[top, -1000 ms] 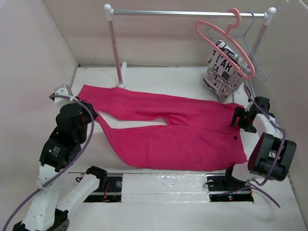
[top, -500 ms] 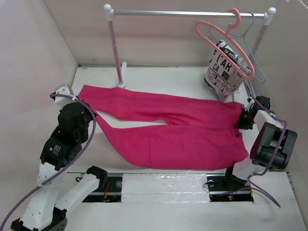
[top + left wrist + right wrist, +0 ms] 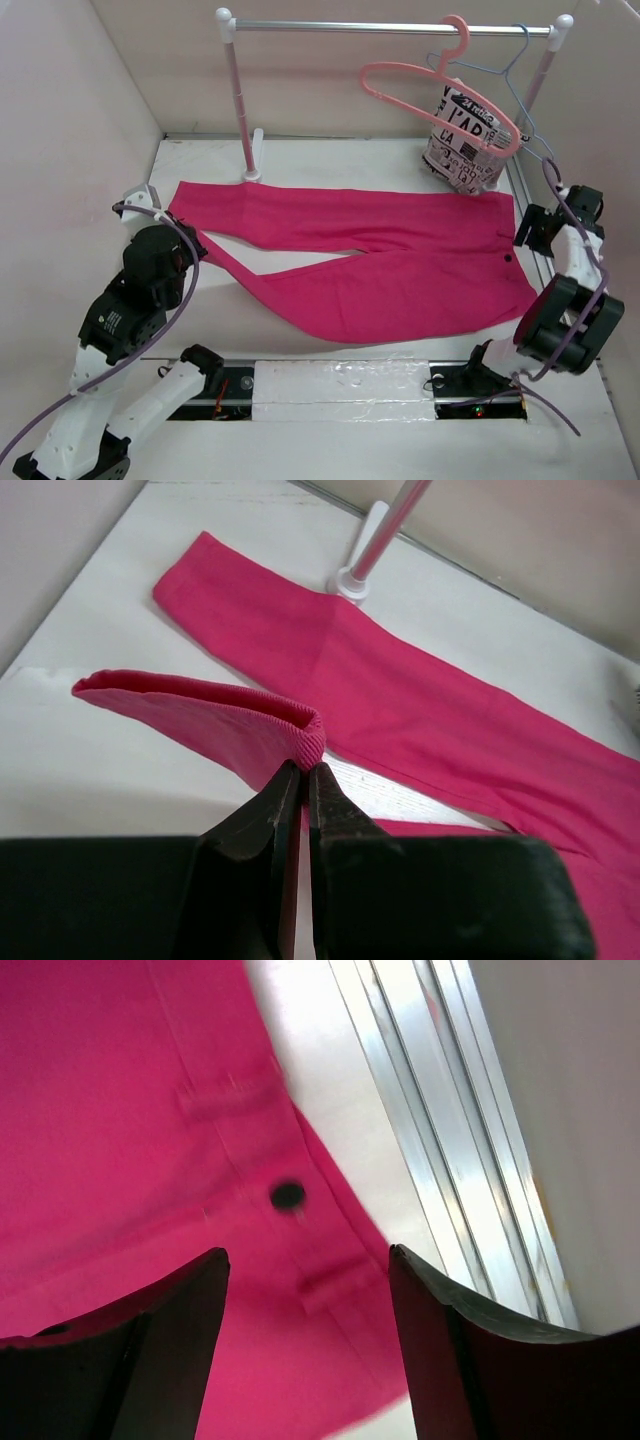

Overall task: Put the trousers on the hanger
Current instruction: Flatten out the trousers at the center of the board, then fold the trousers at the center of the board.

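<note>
Left gripper (image 3: 303,770) pinched on a trouser hem; right gripper (image 3: 305,1252) spread over the waistband.

The left gripper's jaws are pressed together on the folded cuff of one leg of the trousers (image 3: 400,270), lifting that hem off the table (image 3: 350,165) in front of the left post of the rail (image 3: 390,27). The right gripper's jaws stand wide apart with nothing between them, over the waistband close to its dark button (image 3: 288,1195), below the rail's right post. The trousers lie flat and spread out in front of the rail, cuffs towards its left post and waist towards its right. The hanger (image 3: 400,68) hangs by its hook from the right half of the rail, tilted. A thin blue wire hanger (image 3: 520,60) hangs just beside it at the rail's right end, and a white bag with black lettering stands on the table behind them.
</note>
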Action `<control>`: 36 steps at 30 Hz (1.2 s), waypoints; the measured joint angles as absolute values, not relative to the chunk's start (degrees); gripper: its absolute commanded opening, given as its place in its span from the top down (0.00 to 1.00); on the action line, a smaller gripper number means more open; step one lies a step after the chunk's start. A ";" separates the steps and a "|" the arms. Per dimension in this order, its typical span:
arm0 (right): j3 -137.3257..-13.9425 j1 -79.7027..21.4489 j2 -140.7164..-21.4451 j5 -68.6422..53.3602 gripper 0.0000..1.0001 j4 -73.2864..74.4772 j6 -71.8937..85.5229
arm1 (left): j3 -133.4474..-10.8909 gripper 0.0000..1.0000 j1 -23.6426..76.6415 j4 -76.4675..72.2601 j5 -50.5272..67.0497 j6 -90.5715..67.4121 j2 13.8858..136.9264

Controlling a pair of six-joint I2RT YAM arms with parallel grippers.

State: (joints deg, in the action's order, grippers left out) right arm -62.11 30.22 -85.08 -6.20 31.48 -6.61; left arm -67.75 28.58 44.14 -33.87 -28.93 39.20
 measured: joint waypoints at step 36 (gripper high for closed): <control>-32.18 55.22 -67.24 -11.57 0.53 27.81 7.38 | -67.22 1.00 38.17 44.66 -37.32 -30.46 33.36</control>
